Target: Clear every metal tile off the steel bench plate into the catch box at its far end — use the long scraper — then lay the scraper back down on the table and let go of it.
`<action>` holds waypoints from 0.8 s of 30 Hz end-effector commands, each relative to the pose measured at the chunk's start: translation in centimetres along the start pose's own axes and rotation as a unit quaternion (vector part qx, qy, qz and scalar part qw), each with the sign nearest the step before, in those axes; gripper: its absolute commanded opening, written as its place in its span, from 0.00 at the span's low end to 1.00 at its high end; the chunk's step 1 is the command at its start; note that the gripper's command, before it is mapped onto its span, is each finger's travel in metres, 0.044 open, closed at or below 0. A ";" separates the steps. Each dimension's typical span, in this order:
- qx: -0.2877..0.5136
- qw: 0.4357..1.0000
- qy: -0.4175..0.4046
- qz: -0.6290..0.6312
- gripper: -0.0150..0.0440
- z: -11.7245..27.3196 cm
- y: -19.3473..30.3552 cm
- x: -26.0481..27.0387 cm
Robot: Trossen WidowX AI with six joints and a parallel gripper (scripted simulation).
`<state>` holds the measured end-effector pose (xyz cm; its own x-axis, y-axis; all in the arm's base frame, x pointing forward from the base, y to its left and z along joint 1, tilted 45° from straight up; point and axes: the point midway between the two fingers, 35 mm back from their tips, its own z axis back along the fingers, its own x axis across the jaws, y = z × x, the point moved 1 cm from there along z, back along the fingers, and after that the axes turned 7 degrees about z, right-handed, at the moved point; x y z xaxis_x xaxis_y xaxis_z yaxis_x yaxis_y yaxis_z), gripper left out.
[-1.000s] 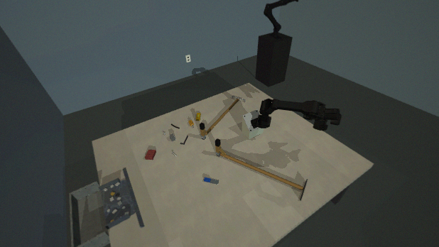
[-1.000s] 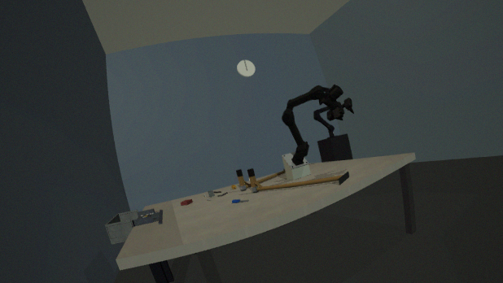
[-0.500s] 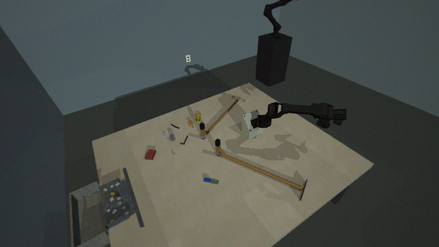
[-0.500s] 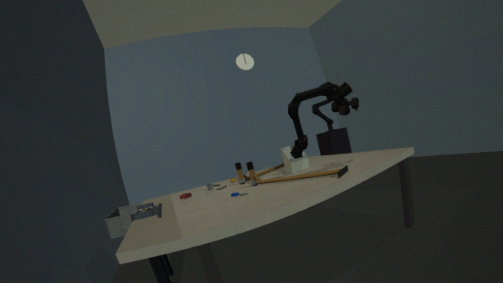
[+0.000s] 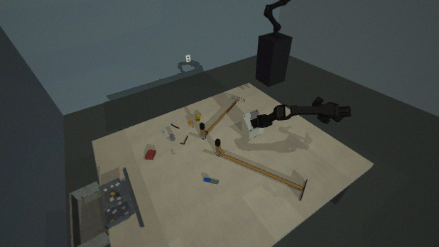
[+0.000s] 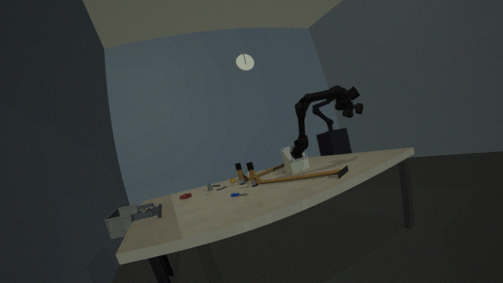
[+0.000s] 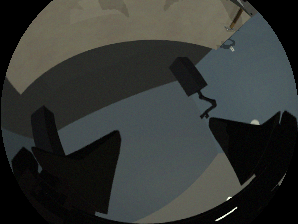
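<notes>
The long scraper (image 5: 263,172) (image 6: 301,177) lies on the table, its wide dark blade (image 5: 303,189) (image 6: 343,171) toward the right and its upright black-topped grip (image 5: 218,147) (image 6: 251,172) near the middle. The steel bench plate (image 5: 132,200) is at the far left. Several small pale tiles and a few orange ones lie scattered on it. The catch box (image 5: 74,216) (image 6: 119,228) adjoins its left end and overhangs the table edge; no tiles show inside. My gripper (image 7: 168,128) (image 6: 353,111) is open and empty, high at the right, well away from the scraper.
A second long tool (image 5: 221,117) with a toothed metal head lies behind the scraper. A red block (image 5: 150,155) (image 6: 185,196), a blue-and-grey piece (image 5: 211,180) (image 6: 235,195), yellow pieces and small hardware lie around. My arm's white base mount (image 5: 253,132) (image 6: 299,164) stands behind the scraper.
</notes>
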<state>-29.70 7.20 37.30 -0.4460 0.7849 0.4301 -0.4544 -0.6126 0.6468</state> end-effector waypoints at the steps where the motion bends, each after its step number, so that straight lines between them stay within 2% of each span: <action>1: 0.008 0.999 0.032 -0.036 1.00 -2.0 0.6 -0.4; 24: -0.007 0.955 0.200 -0.218 1.00 -12.1 3.9 -5.6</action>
<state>-37.44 0.47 30.87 -0.4794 0.8738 -0.0814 -0.6382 -0.2834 0.7158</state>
